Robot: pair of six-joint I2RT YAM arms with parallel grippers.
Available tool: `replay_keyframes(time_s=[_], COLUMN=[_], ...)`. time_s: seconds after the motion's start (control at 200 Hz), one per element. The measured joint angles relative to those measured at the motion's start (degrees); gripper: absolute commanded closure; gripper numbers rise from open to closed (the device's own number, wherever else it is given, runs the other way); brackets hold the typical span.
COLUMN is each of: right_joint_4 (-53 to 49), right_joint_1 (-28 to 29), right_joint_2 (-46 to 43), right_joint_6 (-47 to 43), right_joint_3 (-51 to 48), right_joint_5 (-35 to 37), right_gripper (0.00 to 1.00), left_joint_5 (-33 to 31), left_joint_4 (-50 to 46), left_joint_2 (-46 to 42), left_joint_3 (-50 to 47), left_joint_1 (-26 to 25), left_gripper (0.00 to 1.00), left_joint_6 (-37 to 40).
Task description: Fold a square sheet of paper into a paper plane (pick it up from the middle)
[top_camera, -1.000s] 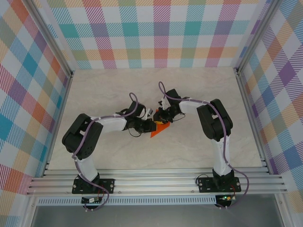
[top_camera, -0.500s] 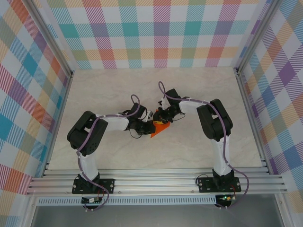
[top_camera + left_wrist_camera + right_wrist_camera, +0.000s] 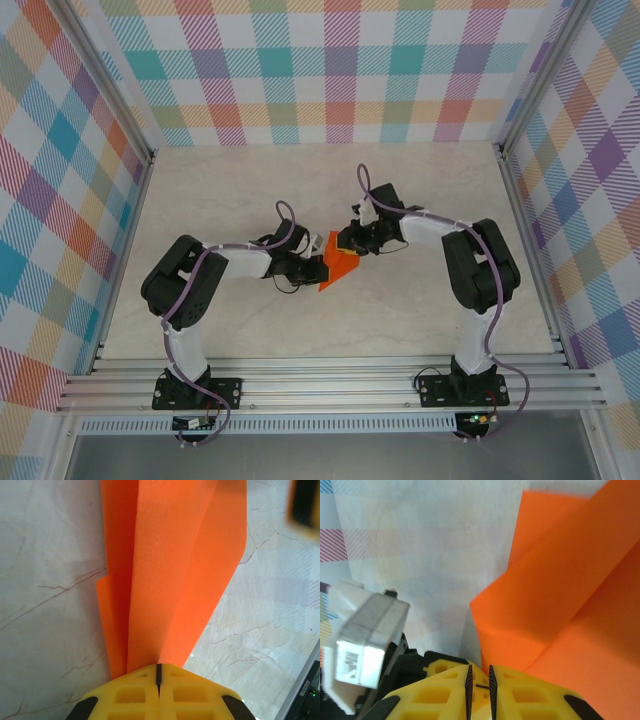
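Right arm's elbow has swung outward, and the right gripper (image 3: 347, 243) is part open beside the folded orange paper (image 3: 337, 268) at one edge. Left gripper (image 3: 159, 669) is clamped tight on the opposite end, holding the paper at mid-table (image 3: 230, 190).

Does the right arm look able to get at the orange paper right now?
Likely yes. The right gripper sits right at the edge of the paper with nothing between, while the left gripper pinches another edge.
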Motion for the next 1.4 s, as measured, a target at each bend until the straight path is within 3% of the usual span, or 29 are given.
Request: replay_keyframes(time_s=[0.33,1.4], right_joint_4=[0.11,-11.67], right_joint_1=[3.78,-6.58], right_joint_2=[6.6,16.92], right_joint_6=[0.5,-2.73], right_joint_3=[1.38,21.51], right_joint_5=[0.5,5.97], right_gripper=[0.83,0.82], left_joint_5=[0.13,0.33], left_joint_4=[0.0,5.55], left_joint_2=[0.02,-0.44], left_joint_3=[0.0,-3.08], left_joint_1=[0.02,0.0], left_gripper=[0.98,1.0], left_joint_6=[0.0,0.07])
